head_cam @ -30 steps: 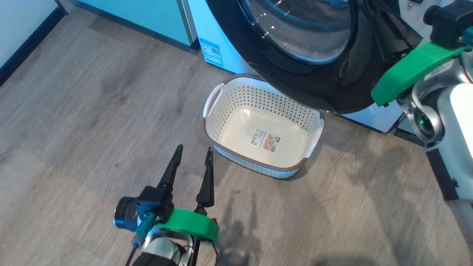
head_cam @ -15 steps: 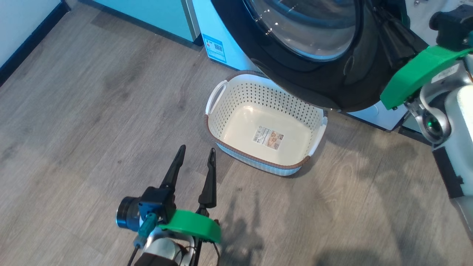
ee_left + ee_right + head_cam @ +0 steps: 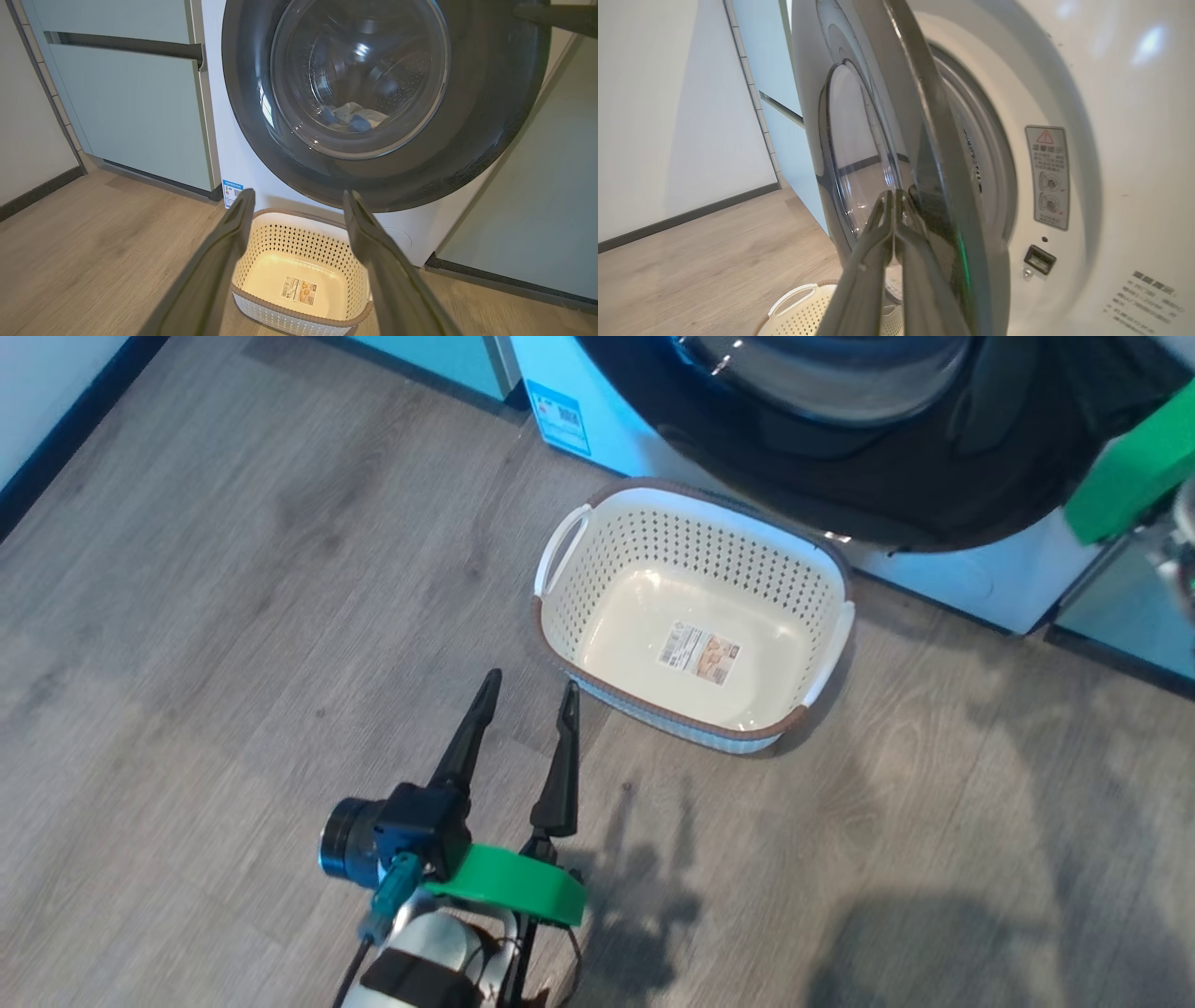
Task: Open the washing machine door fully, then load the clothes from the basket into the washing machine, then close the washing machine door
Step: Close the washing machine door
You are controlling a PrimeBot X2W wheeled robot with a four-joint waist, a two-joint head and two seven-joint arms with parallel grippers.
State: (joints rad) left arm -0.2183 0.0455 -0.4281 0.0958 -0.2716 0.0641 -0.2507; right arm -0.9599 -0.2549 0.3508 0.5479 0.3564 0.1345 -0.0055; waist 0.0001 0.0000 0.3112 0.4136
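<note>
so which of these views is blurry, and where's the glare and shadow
head view: sharp but blue-tinted, arm shadows on the floor; left wrist view: warm, wide-angle bowing, left tool soft, glare spot on the washing machine door; right wrist view: right tool and the door's edge blurred, soft highlights on the washing machine

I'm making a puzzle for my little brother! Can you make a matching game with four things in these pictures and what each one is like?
Things:
1. basket
2. clothes
3. left gripper
4. right gripper

States:
A. shut
B. inside the washing machine
C. empty, on the floor
D. open

Pairs: 1-C, 2-B, 3-D, 4-A
</note>
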